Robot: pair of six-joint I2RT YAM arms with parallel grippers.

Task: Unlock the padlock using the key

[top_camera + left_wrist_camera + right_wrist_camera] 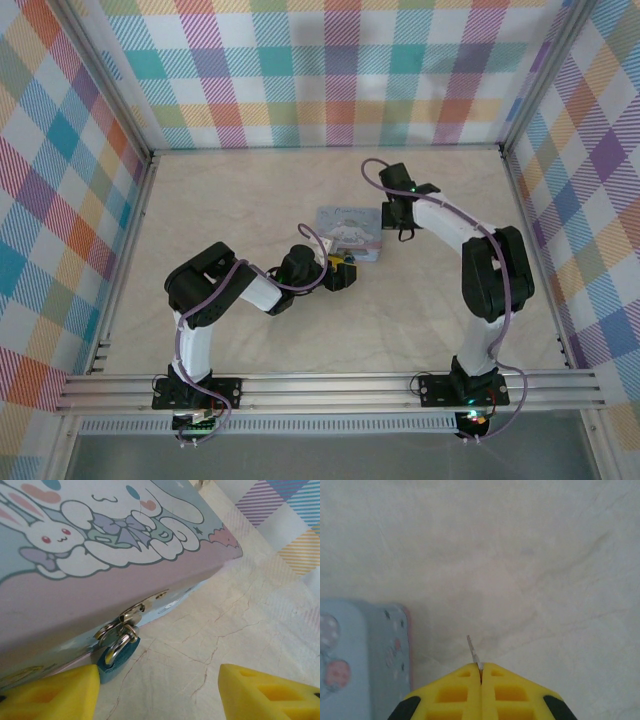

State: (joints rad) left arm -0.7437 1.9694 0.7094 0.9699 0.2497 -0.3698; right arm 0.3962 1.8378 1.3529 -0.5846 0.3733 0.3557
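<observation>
Tabletop [250,330]: pale, marbled, carrying one pale blue tin [348,230] with the two arms on opposite sides of it. Left tool [340,275] sits at the tin's near-left corner; right tool [403,225] sits just off the tin's right edge, so the tin lies between them. Left tool: spread wide, nothing between its yellow fingers [50,692]. In the left wrist view the tin's front wall is straight ahead and close. A metal hasp [135,612] hangs off the lid edge ahead and to the left of that tool. The small teal padlock [119,656] dangles from the hasp, its body touching or nearly touching the inner edge of the left-hand finger. The keyhole cannot be seen from here. Right tool: pressed together, pinching the key [474,652]. Only the thin metal blade shows, projecting forward from the seam between the fingertips and leaning slightly left. The tin's edge lies to the left of this tool, with bare tabletop ahead of the blade. Judgement: the left arm is the nearer to the padlock, but the key is in the right arm, on the far side of the tin. The coming move turns on carrying the blade around the tin's near-right corner and lining its long axis up with the padlock's underside.
</observation>
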